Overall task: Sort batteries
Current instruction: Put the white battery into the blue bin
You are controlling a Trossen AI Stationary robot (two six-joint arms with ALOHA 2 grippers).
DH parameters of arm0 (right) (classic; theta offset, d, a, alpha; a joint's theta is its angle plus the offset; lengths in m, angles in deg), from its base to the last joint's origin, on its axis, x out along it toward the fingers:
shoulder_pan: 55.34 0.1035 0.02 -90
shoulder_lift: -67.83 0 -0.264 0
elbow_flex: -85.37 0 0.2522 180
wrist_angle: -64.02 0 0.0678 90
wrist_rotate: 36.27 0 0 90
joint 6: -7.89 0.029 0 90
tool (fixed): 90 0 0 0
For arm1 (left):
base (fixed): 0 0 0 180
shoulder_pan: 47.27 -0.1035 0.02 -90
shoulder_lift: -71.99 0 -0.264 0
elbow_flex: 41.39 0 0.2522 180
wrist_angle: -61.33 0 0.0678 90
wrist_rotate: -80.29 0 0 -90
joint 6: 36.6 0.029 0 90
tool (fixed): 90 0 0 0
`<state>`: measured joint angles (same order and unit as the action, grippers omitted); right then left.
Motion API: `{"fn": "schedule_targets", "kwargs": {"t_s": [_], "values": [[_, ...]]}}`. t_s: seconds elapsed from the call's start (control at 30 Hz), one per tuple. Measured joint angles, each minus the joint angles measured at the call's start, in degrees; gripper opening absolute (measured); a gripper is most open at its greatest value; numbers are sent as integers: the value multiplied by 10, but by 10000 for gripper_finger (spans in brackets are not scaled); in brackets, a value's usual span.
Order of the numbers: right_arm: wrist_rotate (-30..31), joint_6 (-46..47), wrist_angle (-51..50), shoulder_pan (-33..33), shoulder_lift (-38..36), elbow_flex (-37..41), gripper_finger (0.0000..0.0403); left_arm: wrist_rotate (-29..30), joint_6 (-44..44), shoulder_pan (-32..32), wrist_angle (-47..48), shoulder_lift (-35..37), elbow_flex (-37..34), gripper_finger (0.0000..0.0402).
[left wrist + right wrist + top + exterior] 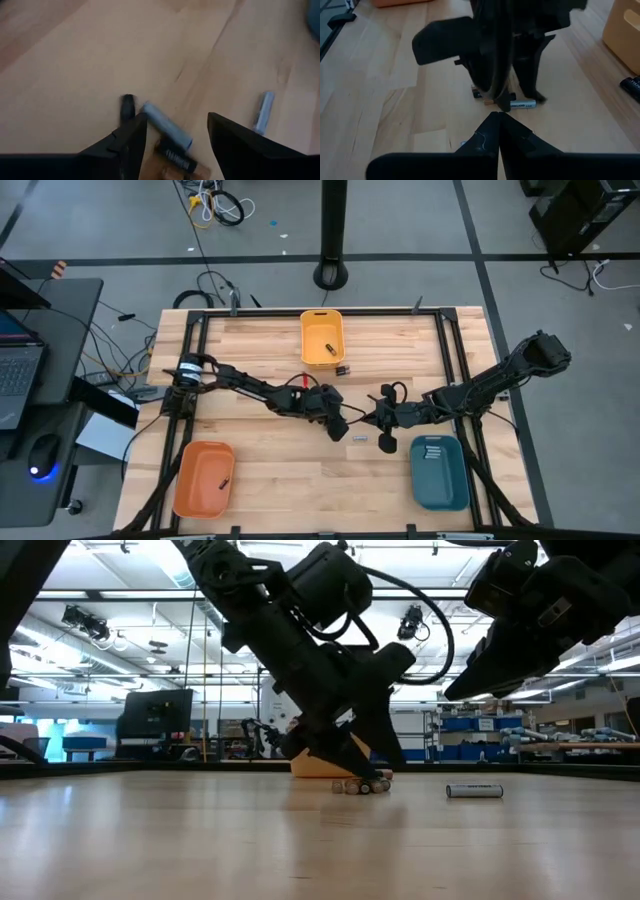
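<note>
Your wooden table [270, 470] carries yellow [322, 338], orange [204, 478] and teal [439, 471] bins, plus loose batteries [474, 791] near its middle

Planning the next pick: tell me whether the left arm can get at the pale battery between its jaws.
Probably yes. The left gripper is open just over the pale battery, nothing covering it, though a dark battery lies against it and may be caught too.

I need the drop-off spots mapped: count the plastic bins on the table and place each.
3. The yellow plastic bin sits at the table's far edge, centre; the orange plastic bin at the near left; the teal plastic bin at the near right. None seems hidden.
</note>
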<state>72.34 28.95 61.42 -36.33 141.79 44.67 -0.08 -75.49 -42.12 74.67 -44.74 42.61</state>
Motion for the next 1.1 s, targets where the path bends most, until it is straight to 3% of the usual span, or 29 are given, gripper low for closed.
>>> {"fn": "schedule_targets", "kwargs": {"t_s": [0.87, 0.97, 1.1], "values": [[0, 3, 4, 1, 0, 0, 17, 18, -8, -4, 6, -25, 6, 215], [0, 2, 3, 1, 0, 0, 13, 27, 23, -3, 11, -25, 6, 196], [0, 0, 4, 1, 0, 0, 18, 35, 103, -3, 15, -26, 5, 140]]}}
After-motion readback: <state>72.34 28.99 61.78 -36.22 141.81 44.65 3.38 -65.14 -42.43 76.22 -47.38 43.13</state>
